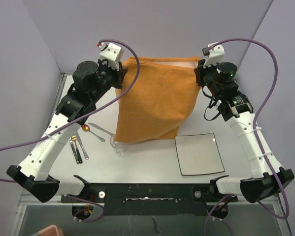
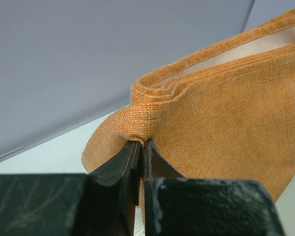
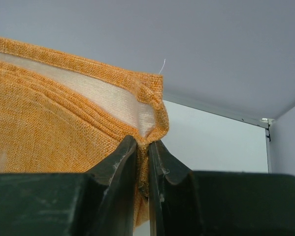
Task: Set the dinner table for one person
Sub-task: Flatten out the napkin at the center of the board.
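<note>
Filling the whole middle of the overhead frame, the dinner table (image 1: 152, 164) lies white and flat under both arms, walled in grey at the top and sides. Up above it hangs the orange cloth (image 1: 154, 98), stretched wide across the upper centre and hiding the far middle of the table behind it. The left gripper (image 2: 141, 145) is pinching the cloth's upper left corner, jaws pressed tight on a bunched fold. The right gripper (image 3: 143, 142) has the upper right corner nipped between its jaws, pale lining showing. Lower right, a square plate (image 1: 199, 153) sits flat and apart from the cloth. A clear glass (image 1: 118, 145) stands right at the cloth's bottom left tip. Cutlery (image 1: 79, 147) lies scattered at centre left beside the left arm.
</note>
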`<state>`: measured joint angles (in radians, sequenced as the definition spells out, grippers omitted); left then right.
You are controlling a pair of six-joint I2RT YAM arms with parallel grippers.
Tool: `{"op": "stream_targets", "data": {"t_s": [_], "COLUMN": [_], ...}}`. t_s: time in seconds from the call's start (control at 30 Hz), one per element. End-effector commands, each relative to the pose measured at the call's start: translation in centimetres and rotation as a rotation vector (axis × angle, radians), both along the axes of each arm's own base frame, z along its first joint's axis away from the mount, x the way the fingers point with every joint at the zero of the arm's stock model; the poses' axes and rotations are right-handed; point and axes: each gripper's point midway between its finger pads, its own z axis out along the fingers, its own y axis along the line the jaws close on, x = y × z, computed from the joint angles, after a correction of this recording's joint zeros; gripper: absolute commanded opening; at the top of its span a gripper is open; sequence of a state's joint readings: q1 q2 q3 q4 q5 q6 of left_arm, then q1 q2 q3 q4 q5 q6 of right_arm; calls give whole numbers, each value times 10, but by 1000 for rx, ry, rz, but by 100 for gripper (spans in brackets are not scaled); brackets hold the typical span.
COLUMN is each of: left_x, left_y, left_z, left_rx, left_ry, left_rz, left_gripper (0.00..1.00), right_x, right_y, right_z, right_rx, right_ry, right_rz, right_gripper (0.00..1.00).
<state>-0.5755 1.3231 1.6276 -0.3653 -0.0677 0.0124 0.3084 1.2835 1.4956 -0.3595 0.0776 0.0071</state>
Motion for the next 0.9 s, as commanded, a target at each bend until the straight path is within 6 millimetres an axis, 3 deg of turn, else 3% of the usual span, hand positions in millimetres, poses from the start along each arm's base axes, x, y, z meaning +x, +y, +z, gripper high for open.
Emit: {"op": "stream_targets", "data": {"t_s": [0.0, 0.17, 0.4, 0.63, 0.87], "left_x": [-18, -43, -62, -62, -63], "left_y": [10, -6, 8, 16, 6], "left_z": [63, 71, 99, 110, 124], "left_rx": [-89, -28, -78, -96, -97], "left_ry": [-161, -260, -328, -373, -443], "left_rz": [5, -64, -40, 4, -25], "left_gripper": [0, 0, 0, 0, 0], "right_x": [-2, -5, -11, -15, -16], "right_y": [-6, -7, 3, -1, -14], "right_z": [27, 33, 48, 65, 88], "right_rx": [18, 33, 57, 78, 86], "right_ry": [-93, -113, -138, -182, -258], "right_rz": [-31, -30, 25, 4, -70], "right_gripper": [0, 0, 0, 0, 0]}}
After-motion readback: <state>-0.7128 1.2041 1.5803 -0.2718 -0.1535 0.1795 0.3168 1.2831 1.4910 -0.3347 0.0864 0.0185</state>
